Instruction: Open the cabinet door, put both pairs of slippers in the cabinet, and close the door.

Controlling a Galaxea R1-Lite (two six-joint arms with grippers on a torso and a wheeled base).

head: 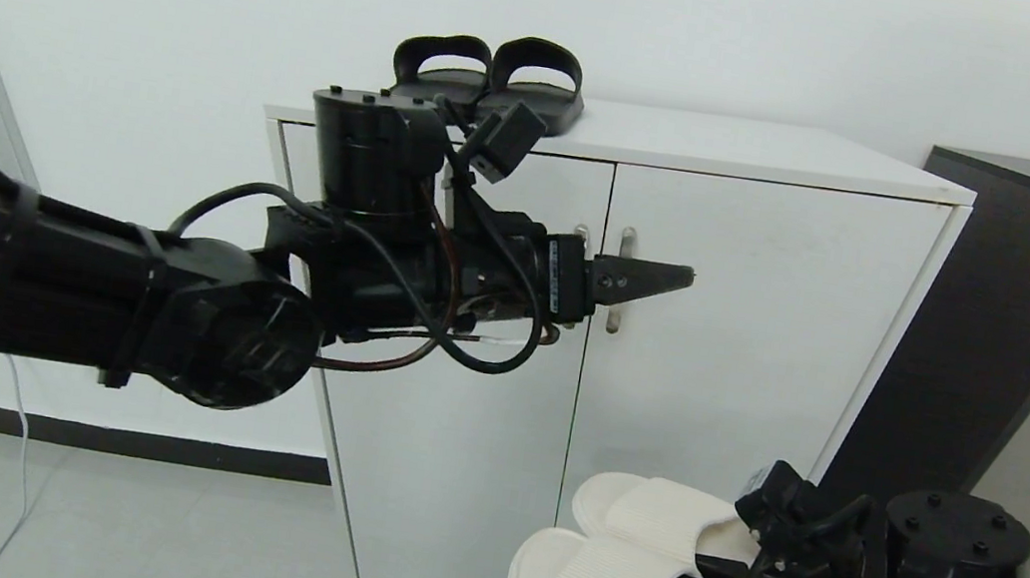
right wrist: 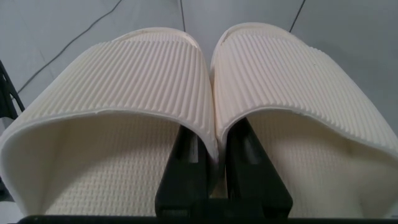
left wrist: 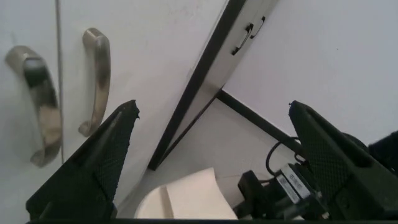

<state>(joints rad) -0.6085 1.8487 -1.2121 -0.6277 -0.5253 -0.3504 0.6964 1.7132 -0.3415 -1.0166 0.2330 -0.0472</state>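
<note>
Head cam: the left gripper [head: 663, 277] hangs in front of the door handles [head: 619, 279] on the shut cabinet [head: 766, 294], black slippers [head: 490, 74] sit on top, and the cream slippers [head: 628, 557] are low in front of it. Left wrist cam has its jaws spread wide, handles just beside one finger [left wrist: 99, 162]. Right wrist cam: the right gripper [right wrist: 213, 143] is pinching both cream slippers' inner strap edges together.
</note>
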